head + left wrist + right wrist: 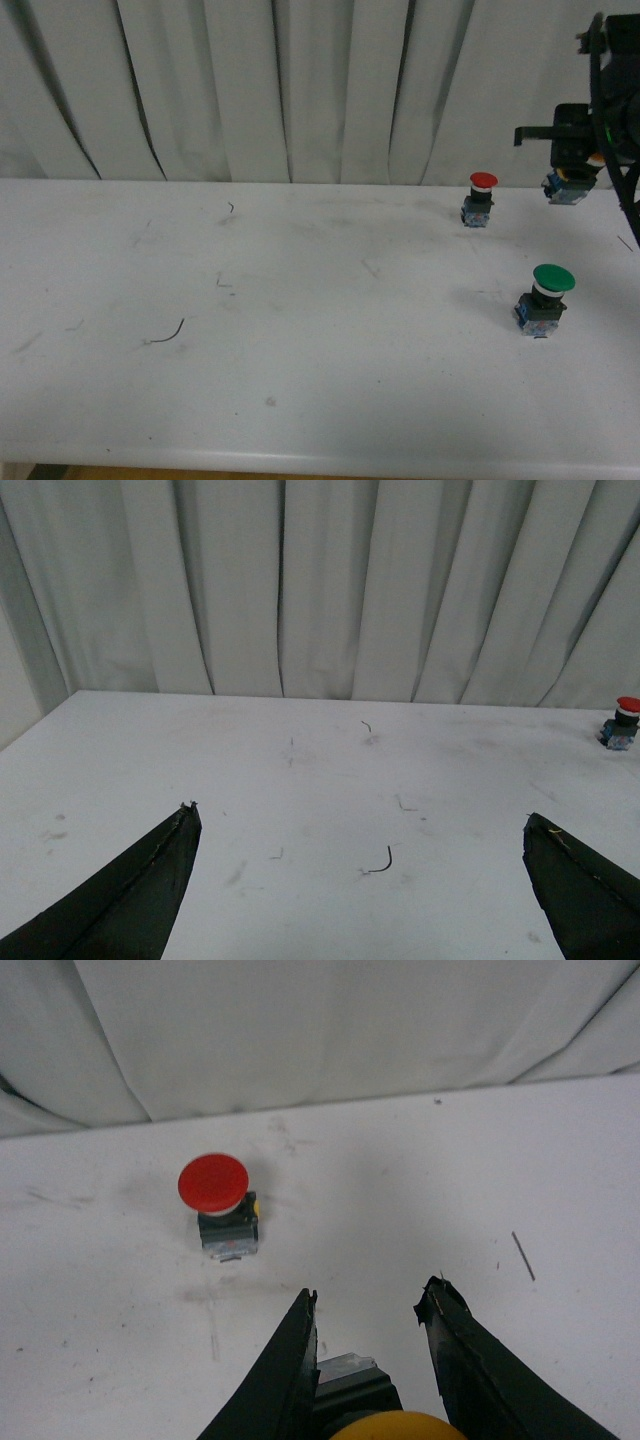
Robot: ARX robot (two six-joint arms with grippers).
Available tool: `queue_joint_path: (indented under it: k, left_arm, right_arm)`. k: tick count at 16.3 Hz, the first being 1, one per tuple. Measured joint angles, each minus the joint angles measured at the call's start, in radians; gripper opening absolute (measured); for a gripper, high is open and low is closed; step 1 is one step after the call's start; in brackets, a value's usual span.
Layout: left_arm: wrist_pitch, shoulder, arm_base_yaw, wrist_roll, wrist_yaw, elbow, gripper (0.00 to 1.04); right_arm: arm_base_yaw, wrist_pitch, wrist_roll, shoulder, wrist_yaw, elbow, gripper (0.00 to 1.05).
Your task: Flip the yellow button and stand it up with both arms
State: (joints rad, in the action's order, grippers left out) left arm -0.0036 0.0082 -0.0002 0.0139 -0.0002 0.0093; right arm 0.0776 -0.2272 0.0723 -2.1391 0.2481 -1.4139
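Note:
My right gripper (578, 165) is at the far right, raised above the table, shut on the yellow button (566, 187). Its blue-grey base hangs below the black fingers. In the right wrist view the yellow cap (400, 1426) and black neck sit between the fingers (285, 1370) at the gripper (375, 1300). My left gripper (360, 820) is open and empty over the white table (300, 810); its arm does not show in the front view.
A red-capped switch (480, 198) stands at the back right, also in the right wrist view (220, 1200) and the left wrist view (620, 722). A larger green-capped switch (545, 298) stands nearer the front. A small dark wire scrap (165, 333) lies on the left. White curtain behind.

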Motion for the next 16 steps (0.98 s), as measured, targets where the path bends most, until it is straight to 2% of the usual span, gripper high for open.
queue_joint_path:
  k: [5,16]
  left_arm:
    - [0.000,0.000,0.000,0.000,0.000,0.000,0.98]
    - [0.000,0.000,0.000,0.000,0.000,0.000,0.98]
  right_arm:
    - [0.040,0.192,0.090,-0.171,0.004,-0.219,0.32]
    - [0.034,0.288,0.113,-0.335,-0.014,-0.376,0.32]
